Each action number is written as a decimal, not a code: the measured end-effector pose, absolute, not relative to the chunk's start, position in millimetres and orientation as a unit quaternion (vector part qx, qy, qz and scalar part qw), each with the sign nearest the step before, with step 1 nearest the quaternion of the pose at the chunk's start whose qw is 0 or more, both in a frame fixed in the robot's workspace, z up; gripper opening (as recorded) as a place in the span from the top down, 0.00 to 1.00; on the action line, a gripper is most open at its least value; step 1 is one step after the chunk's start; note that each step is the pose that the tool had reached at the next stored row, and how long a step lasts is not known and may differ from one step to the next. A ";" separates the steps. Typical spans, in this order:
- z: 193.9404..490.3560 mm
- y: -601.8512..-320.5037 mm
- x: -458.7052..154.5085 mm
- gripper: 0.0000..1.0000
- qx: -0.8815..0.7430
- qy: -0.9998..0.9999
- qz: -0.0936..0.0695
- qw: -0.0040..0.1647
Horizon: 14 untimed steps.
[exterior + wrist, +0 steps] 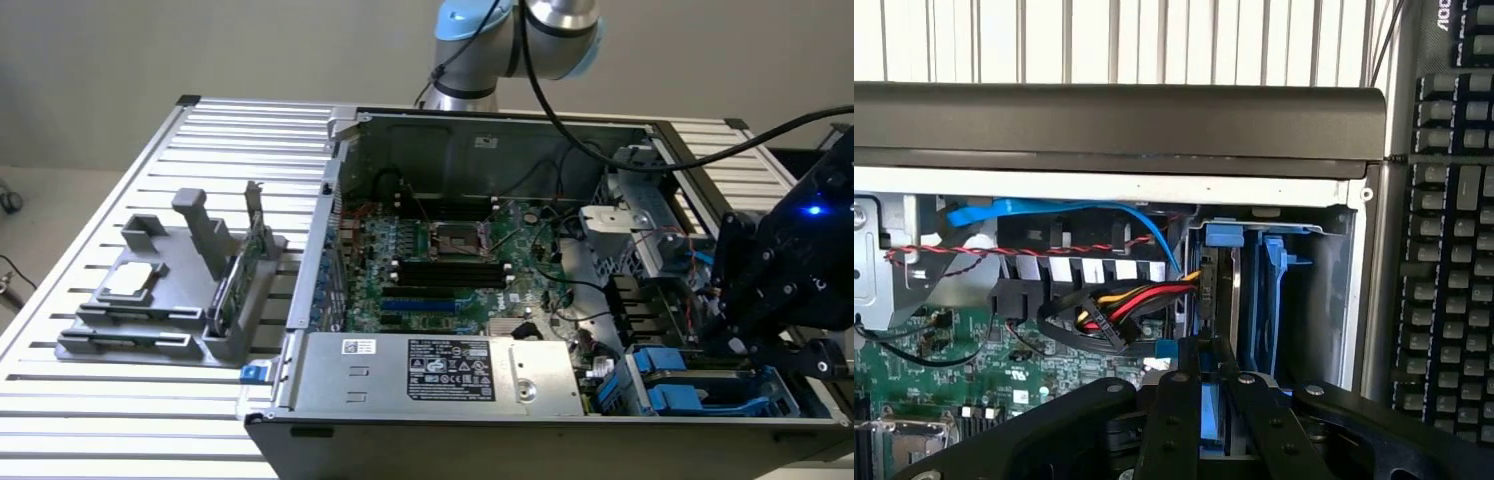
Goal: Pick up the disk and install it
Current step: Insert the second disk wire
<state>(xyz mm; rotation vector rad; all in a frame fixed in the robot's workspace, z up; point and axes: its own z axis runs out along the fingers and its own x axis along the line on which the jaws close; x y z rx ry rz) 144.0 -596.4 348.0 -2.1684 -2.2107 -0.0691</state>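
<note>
The disk [1212, 425] stands on edge in the drive bay [1259, 285] at the corner of the open computer case [400, 410]. Its bright blue rail shows between my fingers, with a thin silver edge running ahead into the bay. My black gripper [1209, 385] is shut on that blue-railed edge. In the exterior view the gripper [747, 348] reaches down into the case at the exterior view's right, just above the blue rails [674, 385] in the bay. Most of the disk's body is hidden by my fingers and the bay walls.
Red, yellow and black cables [1124, 305] and a blue cable [1054, 212] crowd next to the bay. A power supply [441, 370] and motherboard [441, 260] fill the case. A grey fixture [147, 310] holding a chip and a green card stands on the slatted table [80, 420]. A keyboard [1454, 250] lies beside the case.
</note>
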 end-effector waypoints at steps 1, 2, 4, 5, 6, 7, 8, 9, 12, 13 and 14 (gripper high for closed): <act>347.5 -596.6 144.0 0.83 -0.700 -0.714 -0.023 0.023; 347.2 -596.7 144.0 0.83 -0.700 -0.714 -0.024 0.023; 346.5 -596.8 144.1 0.83 -0.700 -0.714 -0.025 0.024; 346.0 -596.9 144.0 0.83 -0.700 -0.713 -0.025 0.025; 345.5 -596.9 144.0 0.83 -0.700 -0.713 -0.026 0.025; 344.9 -596.9 144.0 0.83 -0.700 -0.713 -0.026 0.025; 344.4 -597.0 144.0 0.83 -0.700 -0.713 -0.027 0.026; 344.0 -597.1 144.0 0.83 -0.700 -0.713 -0.027 0.026; 343.1 -597.4 144.0 0.83 -0.700 -0.713 -0.029 0.028; 342.9 -597.4 144.0 0.83 -0.700 -0.713 -0.030 0.028; 342.8 -597.5 144.1 0.83 -0.700 -0.713 -0.030 0.029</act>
